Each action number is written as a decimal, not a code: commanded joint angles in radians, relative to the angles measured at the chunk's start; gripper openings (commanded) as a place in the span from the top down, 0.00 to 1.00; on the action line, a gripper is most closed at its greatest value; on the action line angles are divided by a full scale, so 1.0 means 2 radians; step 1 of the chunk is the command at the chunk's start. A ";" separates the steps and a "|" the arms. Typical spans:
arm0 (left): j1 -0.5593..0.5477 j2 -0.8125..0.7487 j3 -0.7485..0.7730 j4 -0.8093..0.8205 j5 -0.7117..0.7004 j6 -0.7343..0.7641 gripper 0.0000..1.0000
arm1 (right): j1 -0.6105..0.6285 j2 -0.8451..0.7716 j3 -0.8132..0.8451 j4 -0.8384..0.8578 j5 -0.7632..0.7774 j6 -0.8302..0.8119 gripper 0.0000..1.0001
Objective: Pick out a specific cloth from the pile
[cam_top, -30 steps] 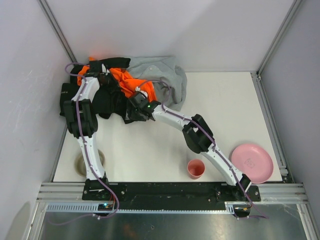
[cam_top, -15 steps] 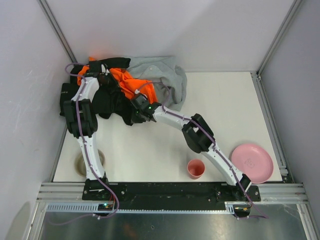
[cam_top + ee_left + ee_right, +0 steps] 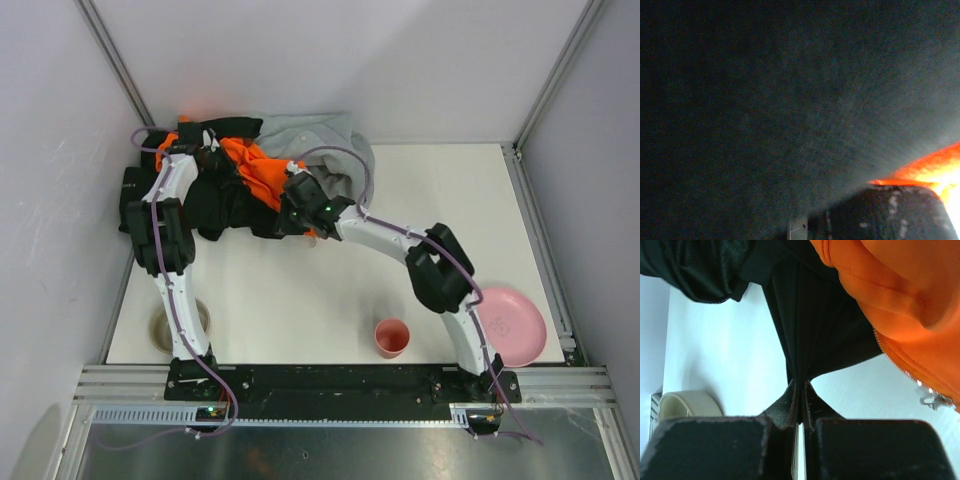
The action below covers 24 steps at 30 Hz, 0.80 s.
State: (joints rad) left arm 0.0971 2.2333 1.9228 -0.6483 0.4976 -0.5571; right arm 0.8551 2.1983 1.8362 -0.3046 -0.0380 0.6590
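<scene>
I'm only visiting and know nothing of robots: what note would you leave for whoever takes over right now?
The right gripper: jaws shut on a fold of the black cloth, drawn taut at the near edge of the pile.
The left gripper: shut, buried in the pile's middle; what it holds cannot be told.
Done: black cloth gripped. Left: pull it clear of the pile.

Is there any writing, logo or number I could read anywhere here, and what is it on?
No readable text anywhere.
pink plate: a faint pale mark near its middle, too small to read.
orange garment and black cloth: plain, no lettering visible.
</scene>
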 commanded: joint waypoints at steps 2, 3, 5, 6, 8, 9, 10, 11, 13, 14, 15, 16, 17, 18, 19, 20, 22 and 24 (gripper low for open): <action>0.013 0.023 -0.005 -0.055 -0.033 0.021 0.93 | 0.009 -0.133 -0.059 -0.013 0.002 -0.027 1.00; 0.013 0.023 -0.005 -0.055 -0.033 0.021 0.93 | 0.009 -0.153 -0.067 -0.014 0.007 -0.030 1.00; 0.013 0.022 -0.004 -0.055 -0.033 0.022 0.92 | 0.008 -0.189 -0.082 -0.013 0.016 -0.038 1.00; 0.013 0.021 -0.004 -0.055 -0.033 0.022 0.92 | 0.009 -0.205 -0.087 -0.013 0.025 -0.041 1.00; 0.014 0.020 -0.004 -0.055 -0.035 0.023 0.92 | 0.009 -0.239 -0.089 -0.014 0.035 -0.049 1.00; 0.015 0.019 -0.004 -0.055 -0.035 0.023 0.92 | 0.009 -0.252 -0.090 -0.016 0.040 -0.053 1.00; 0.016 0.019 -0.004 -0.055 -0.036 0.023 0.92 | 0.008 -0.265 -0.089 -0.018 0.044 -0.057 1.00; 0.017 0.019 -0.005 -0.055 -0.036 0.024 0.92 | 0.008 -0.275 -0.089 -0.020 0.047 -0.060 1.00; 0.018 0.019 -0.005 -0.055 -0.036 0.023 0.92 | 0.005 -0.297 -0.087 -0.024 0.054 -0.065 1.00; 0.019 0.019 -0.005 -0.055 -0.036 0.023 0.92 | 0.003 -0.308 -0.088 -0.024 0.057 -0.069 1.00; 0.019 0.020 -0.005 -0.055 -0.036 0.023 0.92 | 0.001 -0.318 -0.089 -0.025 0.059 -0.073 1.00; 0.020 0.020 -0.005 -0.055 -0.036 0.023 0.92 | -0.002 -0.329 -0.090 -0.024 0.062 -0.077 1.00; 0.021 0.021 -0.005 -0.055 -0.035 0.023 0.92 | -0.004 -0.337 -0.091 -0.024 0.064 -0.080 1.00; 0.021 0.021 -0.005 -0.055 -0.034 0.023 0.92 | -0.008 -0.347 -0.091 -0.023 0.066 -0.084 1.00; 0.022 0.021 -0.005 -0.055 -0.033 0.022 0.91 | -0.010 -0.355 -0.089 -0.022 0.067 -0.087 1.00; 0.022 0.021 -0.005 -0.055 -0.033 0.023 0.91 | -0.014 -0.363 -0.088 -0.022 0.068 -0.092 1.00; 0.023 0.021 -0.005 -0.054 -0.033 0.023 0.91 | -0.021 -0.375 -0.079 -0.024 0.071 -0.100 1.00; 0.023 0.021 -0.005 -0.055 -0.033 0.023 0.91 | -0.026 -0.385 -0.068 -0.029 0.075 -0.108 1.00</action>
State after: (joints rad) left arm 0.1017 2.2368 1.9240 -0.6930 0.5091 -0.5488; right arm 0.8249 1.5368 1.6325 -0.4091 0.0757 0.4942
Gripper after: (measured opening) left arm 0.092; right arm 0.020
